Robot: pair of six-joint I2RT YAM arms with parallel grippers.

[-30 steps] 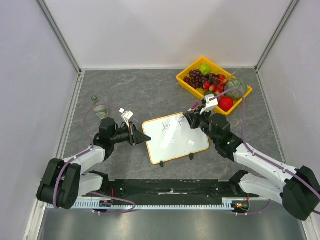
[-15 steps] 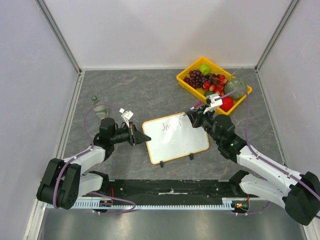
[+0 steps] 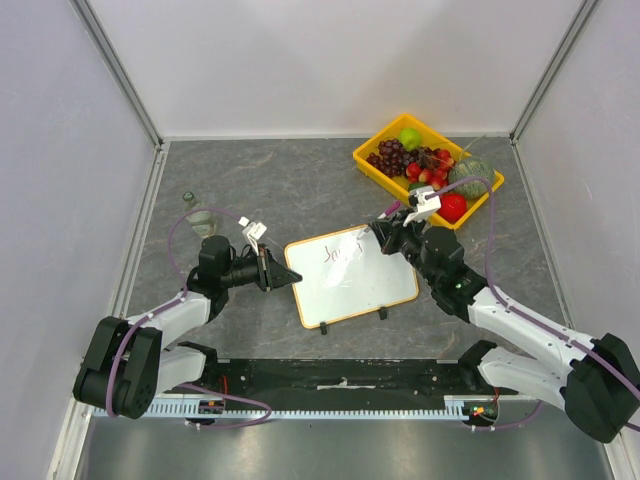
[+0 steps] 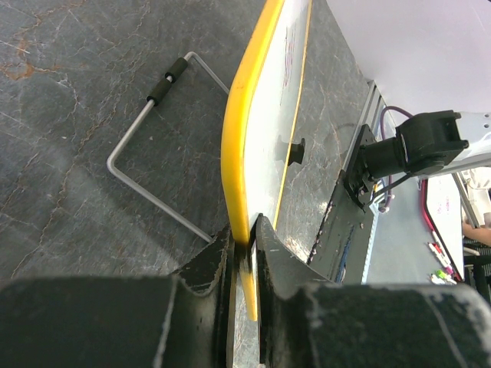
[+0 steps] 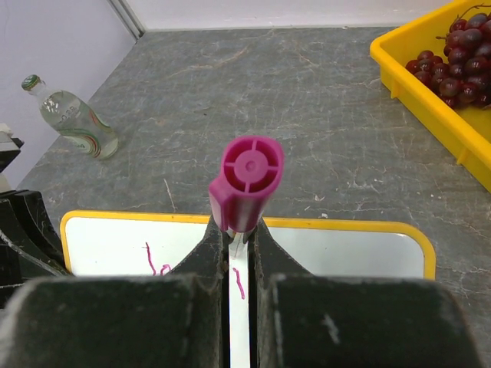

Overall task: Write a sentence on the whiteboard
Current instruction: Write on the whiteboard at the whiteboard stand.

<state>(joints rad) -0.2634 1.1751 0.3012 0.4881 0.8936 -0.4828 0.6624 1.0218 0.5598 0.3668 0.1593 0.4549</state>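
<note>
Yellow tray (image 5: pixel 430 115) far right on table (image 3: pixel 300 180): grapes (image 3: pixel 390 157), green apple (image 3: pixel 410 138). Clear bottle (image 3: pixel 203 216) standing far left.

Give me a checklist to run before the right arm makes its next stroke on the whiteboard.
1. Board hold: the left gripper is shut on the edge of the whiteboard: ok.
2. Pen hold: the right gripper is shut on the marker, which stands between its fingers: ok.
3. Tip contact with the board: cannot tell, the marker body hides the tip.
4. The sentence complete: not ok, only a few strokes near the top edge.
5. Room to write: ok, bare white below and to the right of the strokes.
6. The fruit tray apart from the board: ok, table shows between them.
</note>
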